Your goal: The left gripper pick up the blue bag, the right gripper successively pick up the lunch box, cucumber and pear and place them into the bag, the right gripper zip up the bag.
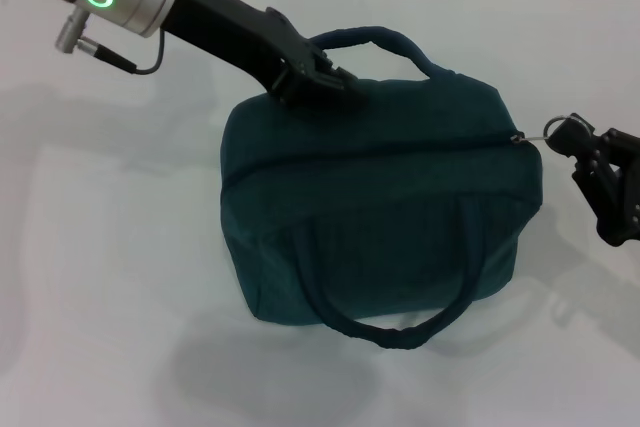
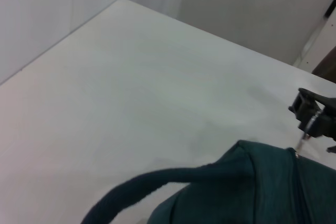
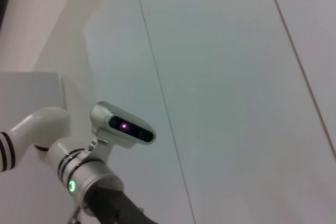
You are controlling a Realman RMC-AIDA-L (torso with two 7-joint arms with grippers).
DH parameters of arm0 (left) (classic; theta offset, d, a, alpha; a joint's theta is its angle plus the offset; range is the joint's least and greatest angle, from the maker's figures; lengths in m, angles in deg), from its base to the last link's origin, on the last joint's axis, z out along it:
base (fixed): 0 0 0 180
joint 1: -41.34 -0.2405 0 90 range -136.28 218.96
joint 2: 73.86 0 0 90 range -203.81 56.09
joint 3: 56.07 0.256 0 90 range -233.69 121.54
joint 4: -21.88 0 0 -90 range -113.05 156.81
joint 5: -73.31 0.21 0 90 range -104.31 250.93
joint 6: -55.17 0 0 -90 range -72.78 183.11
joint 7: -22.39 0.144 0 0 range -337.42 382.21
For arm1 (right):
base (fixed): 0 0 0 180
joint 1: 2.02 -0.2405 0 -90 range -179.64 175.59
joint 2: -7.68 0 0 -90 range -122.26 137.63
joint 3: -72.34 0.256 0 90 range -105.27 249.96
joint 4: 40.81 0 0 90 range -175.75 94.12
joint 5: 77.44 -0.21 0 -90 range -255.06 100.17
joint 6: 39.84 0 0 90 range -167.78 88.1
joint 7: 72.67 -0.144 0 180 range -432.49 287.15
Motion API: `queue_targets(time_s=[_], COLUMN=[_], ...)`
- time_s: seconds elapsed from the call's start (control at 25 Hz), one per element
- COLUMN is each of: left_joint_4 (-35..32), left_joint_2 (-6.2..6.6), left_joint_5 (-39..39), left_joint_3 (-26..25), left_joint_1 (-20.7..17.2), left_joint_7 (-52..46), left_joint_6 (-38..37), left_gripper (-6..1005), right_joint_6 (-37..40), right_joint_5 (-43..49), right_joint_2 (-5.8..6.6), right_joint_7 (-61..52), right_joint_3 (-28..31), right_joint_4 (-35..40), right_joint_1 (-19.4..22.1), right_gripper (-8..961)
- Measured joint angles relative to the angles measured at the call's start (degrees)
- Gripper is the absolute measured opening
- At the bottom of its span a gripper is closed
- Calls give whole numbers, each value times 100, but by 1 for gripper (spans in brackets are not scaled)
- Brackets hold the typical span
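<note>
Right end effector (image 1: 562,134) is pinched on the zipper pull (image 1: 549,131) at the blue bag's (image 1: 380,207) right end.

I see the zip line closed along the bag's top; the bag sits mid-table (image 1: 100,277), nearer the far edge. My left end effector (image 1: 322,85) is closing on the bag's far top edge by the rear handle (image 1: 380,42). The lunch box, cucumber and pear aren't visible. My worry: further pulling could drag or tip the bag, or tear fabric from the left grip.
</note>
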State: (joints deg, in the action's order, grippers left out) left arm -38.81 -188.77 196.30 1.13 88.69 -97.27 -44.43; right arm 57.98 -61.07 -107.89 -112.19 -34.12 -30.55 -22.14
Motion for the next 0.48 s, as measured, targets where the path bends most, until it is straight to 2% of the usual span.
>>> queue_targets(time_s=[0.48], left_joint_4=[22], left_joint_2=[46], left_joint_5=[11], left_joint_3=[1], left_joint_1=[-91], left_joint_7=[15], left_joint_6=[-96], left_gripper=[76], right_joint_6=[-43], right_joint_5=[-1], right_joint_2=[0], right_joint_7=[13], right_joint_3=[251], right_joint_4=[-120], right_joint_1=[131], right_gripper=[8])
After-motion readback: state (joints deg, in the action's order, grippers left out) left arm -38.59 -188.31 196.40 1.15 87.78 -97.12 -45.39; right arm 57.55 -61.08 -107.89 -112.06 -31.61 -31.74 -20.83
